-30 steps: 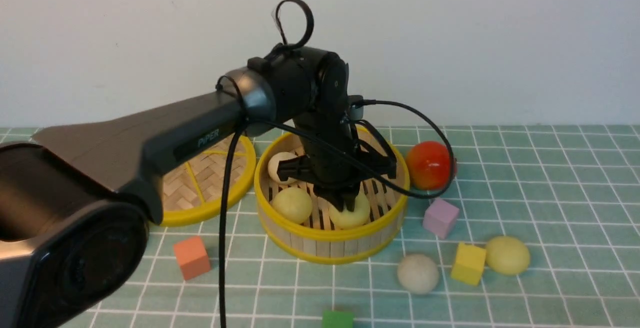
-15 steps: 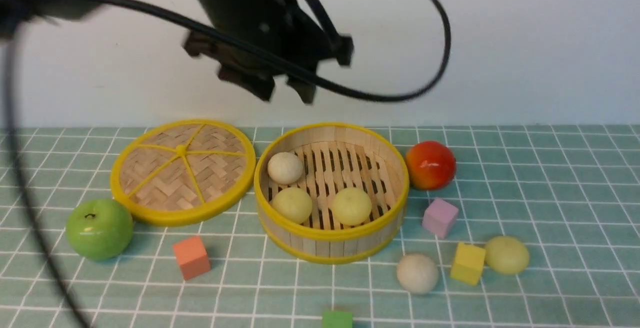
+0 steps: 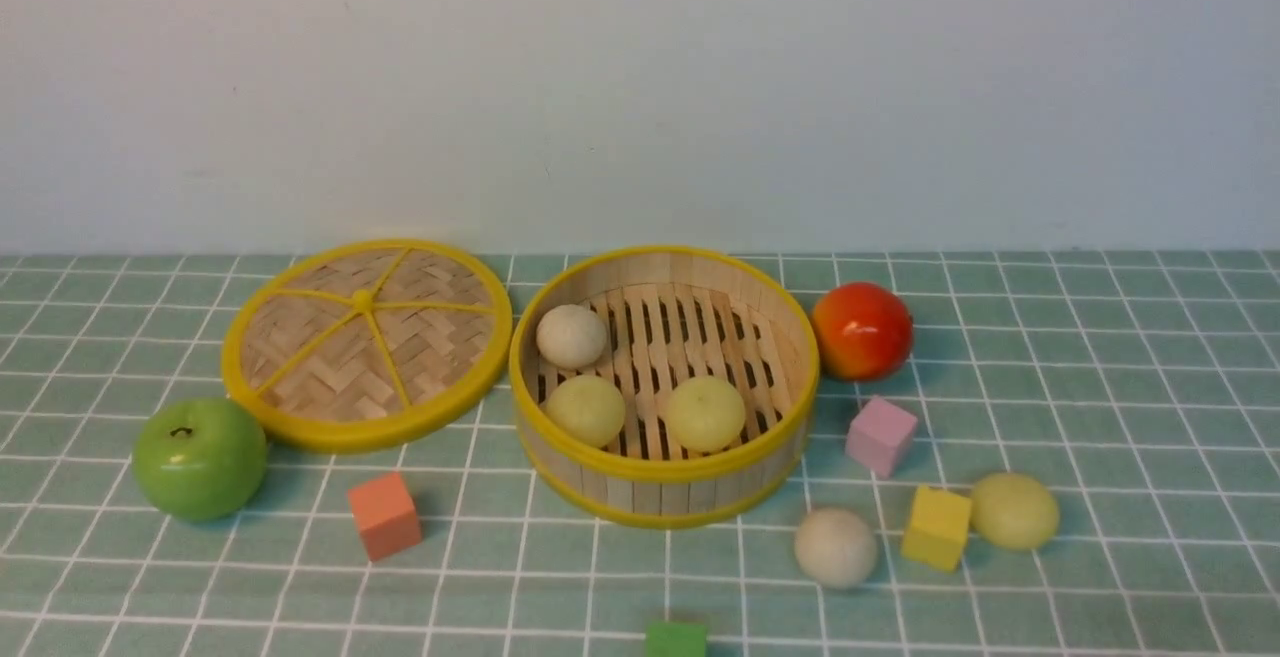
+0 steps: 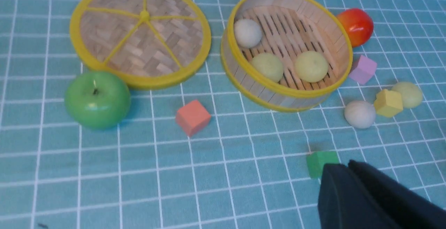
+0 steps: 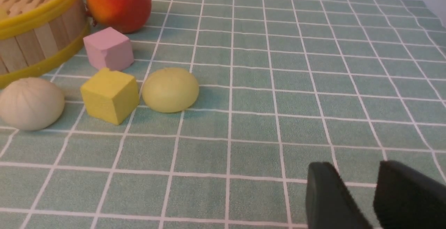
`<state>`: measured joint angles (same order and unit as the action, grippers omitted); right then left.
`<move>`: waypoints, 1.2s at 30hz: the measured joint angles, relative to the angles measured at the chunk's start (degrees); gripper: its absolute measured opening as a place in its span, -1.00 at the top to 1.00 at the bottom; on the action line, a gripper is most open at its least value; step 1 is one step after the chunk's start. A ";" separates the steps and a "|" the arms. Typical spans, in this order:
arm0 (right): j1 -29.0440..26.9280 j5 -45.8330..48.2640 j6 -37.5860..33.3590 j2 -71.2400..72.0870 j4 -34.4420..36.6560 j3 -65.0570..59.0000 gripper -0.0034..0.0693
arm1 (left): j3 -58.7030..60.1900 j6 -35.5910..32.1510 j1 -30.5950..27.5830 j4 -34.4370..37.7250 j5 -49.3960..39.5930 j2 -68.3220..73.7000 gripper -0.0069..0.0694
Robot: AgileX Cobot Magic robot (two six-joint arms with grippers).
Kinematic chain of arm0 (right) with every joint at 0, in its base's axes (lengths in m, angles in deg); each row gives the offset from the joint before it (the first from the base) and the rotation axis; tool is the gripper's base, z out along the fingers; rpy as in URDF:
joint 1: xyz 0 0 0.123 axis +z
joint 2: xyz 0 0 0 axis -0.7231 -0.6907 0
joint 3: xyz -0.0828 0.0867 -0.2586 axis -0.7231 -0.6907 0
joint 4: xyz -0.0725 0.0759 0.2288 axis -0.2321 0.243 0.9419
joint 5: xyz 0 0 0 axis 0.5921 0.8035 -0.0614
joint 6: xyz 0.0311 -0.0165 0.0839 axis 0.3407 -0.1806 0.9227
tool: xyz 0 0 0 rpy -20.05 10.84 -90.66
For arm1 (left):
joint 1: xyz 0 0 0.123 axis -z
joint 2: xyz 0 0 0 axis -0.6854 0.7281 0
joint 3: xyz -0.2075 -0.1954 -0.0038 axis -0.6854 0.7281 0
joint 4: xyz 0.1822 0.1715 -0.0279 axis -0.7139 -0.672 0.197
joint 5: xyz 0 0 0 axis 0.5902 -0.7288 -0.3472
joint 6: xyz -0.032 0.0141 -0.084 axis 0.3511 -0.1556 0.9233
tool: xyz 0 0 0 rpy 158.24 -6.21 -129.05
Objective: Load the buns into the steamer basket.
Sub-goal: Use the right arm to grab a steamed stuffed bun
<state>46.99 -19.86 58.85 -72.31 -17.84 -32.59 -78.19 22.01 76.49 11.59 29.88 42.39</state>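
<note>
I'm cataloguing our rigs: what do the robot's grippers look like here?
Only finger ends show. The left gripper is matte black, wedge-shaped; the right gripper has two matte black fingers with flat tips. No cables or markings visible; the front view shows neither arm.

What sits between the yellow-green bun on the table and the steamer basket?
The yellow cube lies close beside that bun on the side toward the steamer basket, and the pink cube stands nearer its wall. A lifted carry should clear both.

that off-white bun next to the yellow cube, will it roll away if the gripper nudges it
Probably: the off-white bun is near-round and touches nothing beside it, so a nudge may roll it. Its matte skin looks unlikely to slip.
</note>
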 joint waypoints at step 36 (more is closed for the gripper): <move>0.00 0.00 0.00 0.00 0.00 0.00 0.25 | 22.62 -7.22 -15.38 -0.74 17.63 -19.54 0.85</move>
<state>46.99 -19.86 58.85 -72.31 -17.84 -32.59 -55.57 14.79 61.11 10.85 47.51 22.86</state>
